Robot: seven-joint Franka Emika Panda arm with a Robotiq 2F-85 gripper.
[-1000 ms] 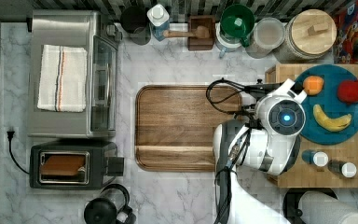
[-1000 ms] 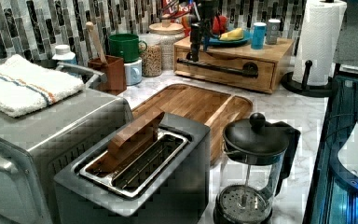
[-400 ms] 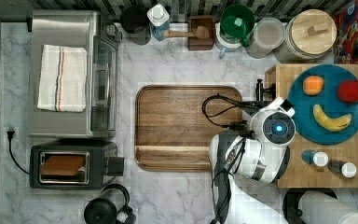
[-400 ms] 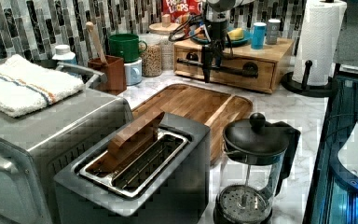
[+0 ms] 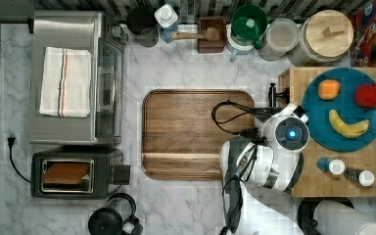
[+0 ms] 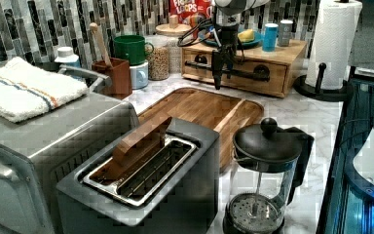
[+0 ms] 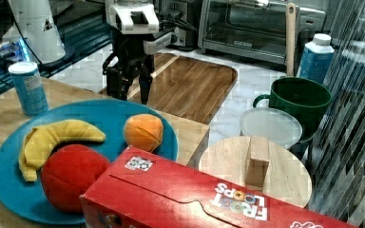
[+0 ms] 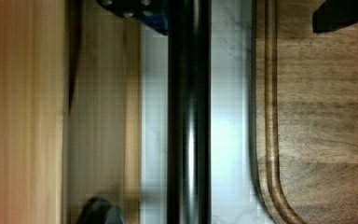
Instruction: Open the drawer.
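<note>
Arm bent over the counter, wrist pointing straight down. Gripper (image 6: 217, 73) lowered at the front of the drawer (image 6: 236, 73), fingers (image 7: 145, 85) spread wide, straddling the black bar handle (image 8: 188, 112). Drawer in the light bamboo box (image 5: 352, 169) under the blue plate (image 5: 372, 125), front panel facing the brown wooden tray (image 5: 186, 132). Handle horizontal, long axis along the panel, parallel to the tray's near edge.

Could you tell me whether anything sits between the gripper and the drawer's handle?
Nothing visible does. In the left view the gripper hangs right at the black handle of the drawer, with bare counter below.
</note>
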